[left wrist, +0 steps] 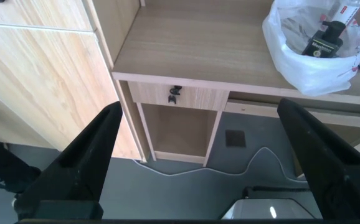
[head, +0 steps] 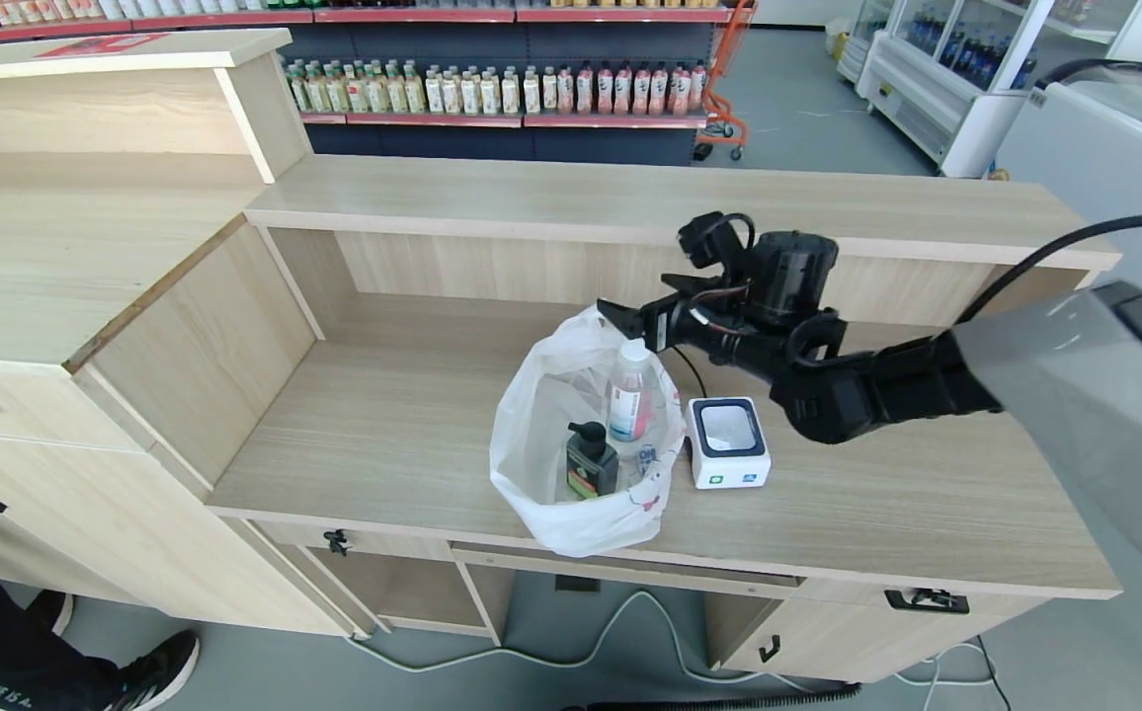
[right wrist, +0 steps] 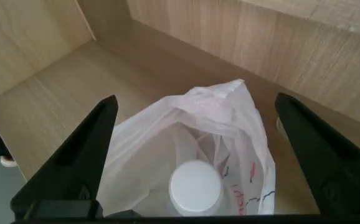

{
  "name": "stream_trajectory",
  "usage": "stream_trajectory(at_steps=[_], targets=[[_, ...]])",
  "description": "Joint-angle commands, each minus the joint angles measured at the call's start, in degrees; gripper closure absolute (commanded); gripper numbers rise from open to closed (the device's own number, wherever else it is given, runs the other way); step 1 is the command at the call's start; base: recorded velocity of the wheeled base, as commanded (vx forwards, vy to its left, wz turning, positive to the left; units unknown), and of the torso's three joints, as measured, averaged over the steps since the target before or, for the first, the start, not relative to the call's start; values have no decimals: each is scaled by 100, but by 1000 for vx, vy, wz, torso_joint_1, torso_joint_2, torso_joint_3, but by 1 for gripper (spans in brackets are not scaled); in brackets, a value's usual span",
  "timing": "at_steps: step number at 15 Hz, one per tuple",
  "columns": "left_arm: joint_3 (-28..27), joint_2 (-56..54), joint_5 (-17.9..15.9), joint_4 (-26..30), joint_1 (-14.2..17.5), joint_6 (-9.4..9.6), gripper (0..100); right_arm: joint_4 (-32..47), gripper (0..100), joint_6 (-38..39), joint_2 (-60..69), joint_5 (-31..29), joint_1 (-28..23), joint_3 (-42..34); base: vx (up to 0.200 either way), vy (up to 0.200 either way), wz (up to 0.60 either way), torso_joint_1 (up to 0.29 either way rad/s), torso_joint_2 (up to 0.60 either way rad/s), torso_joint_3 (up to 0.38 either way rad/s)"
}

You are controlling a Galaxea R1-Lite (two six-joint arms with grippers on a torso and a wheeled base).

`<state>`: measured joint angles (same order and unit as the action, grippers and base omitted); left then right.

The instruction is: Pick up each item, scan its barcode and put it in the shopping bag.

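Observation:
A white plastic shopping bag (head: 531,434) stands open on the wooden counter (head: 383,425). Inside it stand a dark pump bottle (head: 591,462) and a clear bottle with a white cap and pink label (head: 632,395). My right gripper (head: 635,314) hovers open just above the bag's mouth, holding nothing; its wrist view looks down between its spread fingers (right wrist: 195,99) onto the bag (right wrist: 230,118) and the white cap (right wrist: 195,186). My left gripper (left wrist: 198,106) hangs open and empty in front of the counter, above the level of its top, with the bag (left wrist: 304,65) and pump bottle (left wrist: 325,40) off to one side.
A white barcode scanner (head: 726,442) sits on the counter right beside the bag, its cable running back. A raised ledge (head: 630,202) runs behind the counter and a tall side panel (head: 186,355) closes its left. A person's shoe (head: 151,671) is on the floor.

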<state>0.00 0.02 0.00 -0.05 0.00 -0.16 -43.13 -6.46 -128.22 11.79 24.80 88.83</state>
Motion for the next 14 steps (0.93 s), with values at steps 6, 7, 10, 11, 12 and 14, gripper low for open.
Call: stream_trajectory(at_steps=[6,7,10,11,12,14], targets=[[0,6,0,5,0,-2,0,1544,0,-206,5413,-713,-3613,-5473,0,0,0,0,0,0],[0,-2,0,-4,0,-2,0,1518,0,-48,6046,-520,-3807,-6255,0,0,0,0,0,0],[0,-2,0,-4,0,-2,0,1334,0,198,7364,-212,-3754,-7591,0,0,0,0,0,0],[0,-2,0,-4,0,-2,0,1404,0,171,7839,-230,-3464,-7978,0,0,0,0,0,0],[0,6,0,-4,0,-2,0,1650,0,171,8507,-274,-3191,-8461,0,0,0,0,0,0],[-9,-2,0,-4,0,-2,0,2485,0,163,9860,-441,-2981,-8883,0,0,0,0,0,0]])
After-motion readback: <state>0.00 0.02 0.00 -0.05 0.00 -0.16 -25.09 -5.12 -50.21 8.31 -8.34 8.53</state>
